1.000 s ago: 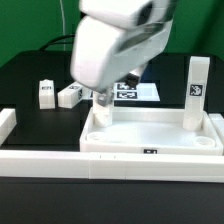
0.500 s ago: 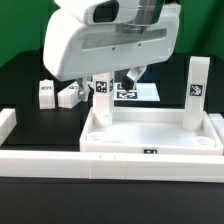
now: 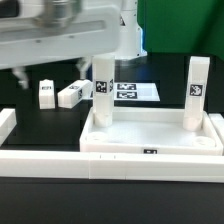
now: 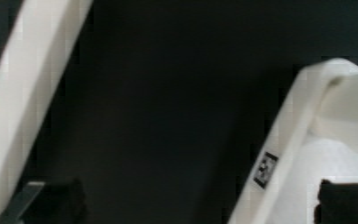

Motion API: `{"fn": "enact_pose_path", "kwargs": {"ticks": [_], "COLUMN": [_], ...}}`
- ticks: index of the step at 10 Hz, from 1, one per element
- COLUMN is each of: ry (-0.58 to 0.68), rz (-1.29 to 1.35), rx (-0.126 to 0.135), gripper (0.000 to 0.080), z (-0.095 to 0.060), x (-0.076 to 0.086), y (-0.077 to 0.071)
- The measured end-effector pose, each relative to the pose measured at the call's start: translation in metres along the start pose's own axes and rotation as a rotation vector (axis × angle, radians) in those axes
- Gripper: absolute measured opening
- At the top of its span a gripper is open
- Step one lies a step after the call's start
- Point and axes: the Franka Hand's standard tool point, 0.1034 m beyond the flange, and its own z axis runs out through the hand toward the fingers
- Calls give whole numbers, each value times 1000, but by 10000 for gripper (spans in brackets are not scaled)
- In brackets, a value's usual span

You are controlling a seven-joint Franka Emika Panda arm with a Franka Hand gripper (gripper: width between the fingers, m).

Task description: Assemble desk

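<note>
The desk's white tray-like top (image 3: 150, 138) lies on the black table against the front rail. Two white tagged legs stand upright in its far corner sockets, one on the exterior view's left (image 3: 102, 88) and one on the right (image 3: 197, 88). Two more legs (image 3: 45, 93) (image 3: 72, 95) lie loose on the table behind. My arm's white body (image 3: 60, 35) fills the upper left, clear of the left upright leg. In the wrist view my gripper (image 4: 194, 205) is open with nothing between its dark fingers (image 4: 43, 205), above the black table and the top's tagged edge (image 4: 318, 130).
A long white border rail (image 3: 100, 165) runs along the front, with a side piece (image 3: 6, 122) at the exterior view's left, also seen in the wrist view (image 4: 34, 90). The marker board (image 3: 135, 91) lies flat behind the tray.
My arm has swung toward the exterior view's left, away from the left upright leg, which it covered before. That leg now stands alone in its socket.
</note>
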Motion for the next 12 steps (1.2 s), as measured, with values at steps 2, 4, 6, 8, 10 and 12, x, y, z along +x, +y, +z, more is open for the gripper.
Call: {"fn": "enact_pose_path", "kwargs": {"ticks": [2, 4, 6, 8, 10, 12], "ry": [0, -1, -14, -112, -129, -128], "rz": [-10, -8, 31, 158, 159, 162], "rx": [0, 1, 9, 87, 95, 93], "gripper": [649, 649, 649, 649, 649, 649], "z": [0, 1, 3, 20, 31, 31], "x": [5, 4, -10, -46, -53, -52], "y": [-7, -6, 10, 10, 7, 6]}}
